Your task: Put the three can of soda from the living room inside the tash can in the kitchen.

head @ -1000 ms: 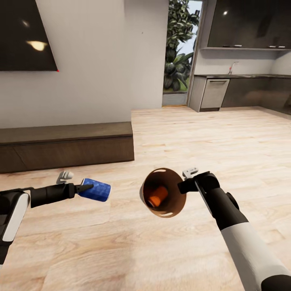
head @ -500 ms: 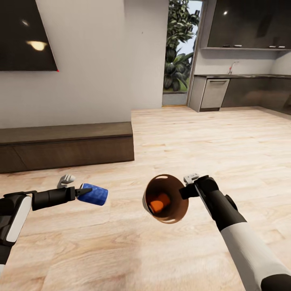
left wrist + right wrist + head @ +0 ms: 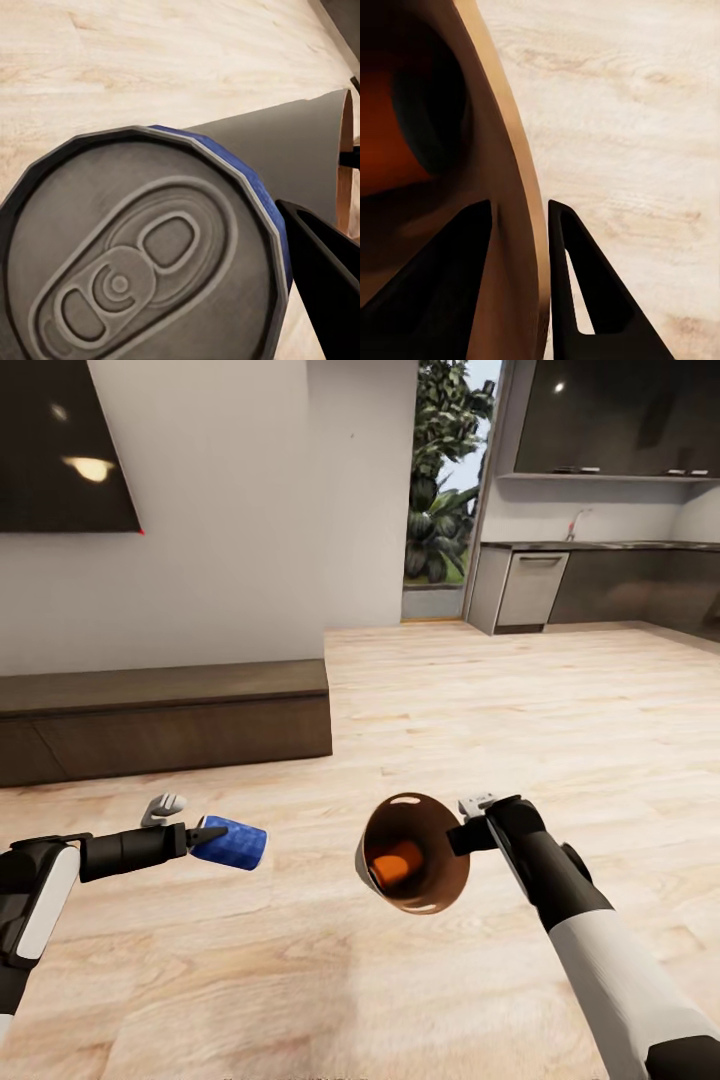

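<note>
Little changed since half a second back: bin [image 3: 415,852] shifted slightly right, blue can [image 3: 230,841] unmoved. Left gripper [image 3: 205,834] pinching the blue can, held sideways over the wooden floor [image 3: 450,700]. Right gripper [image 3: 462,838] clamped across the bin's rim, mouth tipped toward the camera, orange can [image 3: 392,864] lying inside.

Blue can [image 3: 231,842] held sideways, tipped bin [image 3: 412,852] with apparently one orange can [image 3: 392,865] inside

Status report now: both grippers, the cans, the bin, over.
Left gripper shut on blue can. Right gripper shut on rim of trash can, tipped, orange can inside. Open wood floor ahead to kitchen; nothing in the way.
</note>
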You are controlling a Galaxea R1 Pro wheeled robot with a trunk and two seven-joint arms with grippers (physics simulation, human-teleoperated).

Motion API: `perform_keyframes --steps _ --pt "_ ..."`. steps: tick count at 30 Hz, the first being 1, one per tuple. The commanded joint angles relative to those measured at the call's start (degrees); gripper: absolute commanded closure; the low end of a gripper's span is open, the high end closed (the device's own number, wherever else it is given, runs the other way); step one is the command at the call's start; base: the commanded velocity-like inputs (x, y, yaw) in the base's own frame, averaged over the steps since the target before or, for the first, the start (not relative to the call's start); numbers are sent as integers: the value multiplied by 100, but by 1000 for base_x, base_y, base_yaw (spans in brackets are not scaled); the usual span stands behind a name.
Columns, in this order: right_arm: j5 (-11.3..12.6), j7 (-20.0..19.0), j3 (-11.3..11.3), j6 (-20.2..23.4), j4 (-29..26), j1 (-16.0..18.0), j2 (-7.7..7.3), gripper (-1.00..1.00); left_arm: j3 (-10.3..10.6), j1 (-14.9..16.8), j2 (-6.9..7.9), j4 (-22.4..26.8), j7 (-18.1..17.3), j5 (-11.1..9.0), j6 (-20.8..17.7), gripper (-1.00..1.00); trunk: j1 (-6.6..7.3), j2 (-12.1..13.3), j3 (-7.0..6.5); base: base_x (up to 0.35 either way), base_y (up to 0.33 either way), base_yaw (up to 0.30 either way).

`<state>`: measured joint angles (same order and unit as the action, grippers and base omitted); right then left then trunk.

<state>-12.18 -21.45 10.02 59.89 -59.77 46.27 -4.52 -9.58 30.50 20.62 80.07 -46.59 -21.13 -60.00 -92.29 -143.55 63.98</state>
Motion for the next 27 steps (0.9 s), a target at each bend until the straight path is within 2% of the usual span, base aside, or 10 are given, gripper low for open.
perform_keyframes --steps 1,10,16,22,27 --pt "83 1 -94 11 -5 3 2 100 0 0 -3 -1 0 -2 0 100 1 -1 8 0 0 0" --pt "79 1 -186 11 8 20 2 100 0 6 -5 -29 -2 -7 0 100 1 -1 86 0 0 0" --pt "70 1 -184 11 28 79 16 100 2 191 -1 -76 -78 -54 0 100 1 -1 111 0 0 0" --pt "68 1 -176 11 70 161 45 100 73 410 12 11 -417 -91 0 100 1 -1 115 0 0 0" --pt "67 1 -164 11 359 358 66 100 129 495 40 207 -905 -146 0 100 1 -1 116 0 0 0"
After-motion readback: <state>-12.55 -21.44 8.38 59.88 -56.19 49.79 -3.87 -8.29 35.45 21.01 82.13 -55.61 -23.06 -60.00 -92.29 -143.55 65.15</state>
